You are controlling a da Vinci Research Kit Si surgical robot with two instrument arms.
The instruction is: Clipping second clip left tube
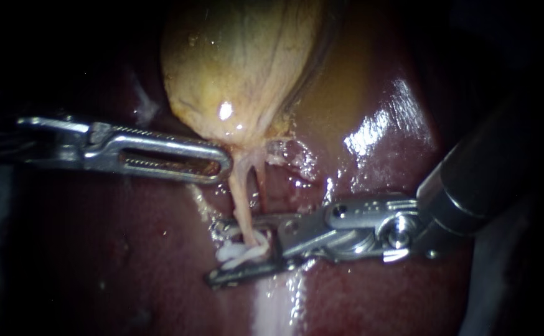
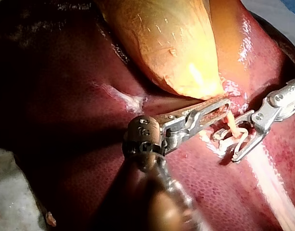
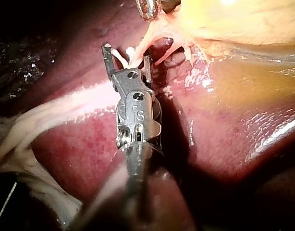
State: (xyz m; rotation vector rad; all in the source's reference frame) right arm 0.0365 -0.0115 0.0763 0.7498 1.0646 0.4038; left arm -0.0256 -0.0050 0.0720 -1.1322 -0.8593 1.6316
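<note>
**Right instrument** (image 1: 217, 252), as seen from the bench side. It enters from the right. Its jaws stand a narrow way apart astride the left tube (image 1: 241, 199), and a white clip (image 1: 247, 252) is seated between them and held from both sides (the clip sits at the tube's lower end, close to the liver surface). The left tube is pale and thin and runs down from the neck of the gallbladder (image 1: 241, 62) into those jaws. A redder strand (image 1: 261, 186) leaves the same neck just beside it and heads toward the upper jaw.

**Left instrument** (image 1: 219, 163). It comes in level from the left, and its slotted tip lies just beside the gallbladder neck, above the clip. Whether it grips any tissue there cannot be told.

**Liver** (image 1: 378, 162). Dark red and wet, it lies beneath everything, and a pale band (image 1: 278, 305) crosses its surface near the right instrument's lower jaw.
</note>
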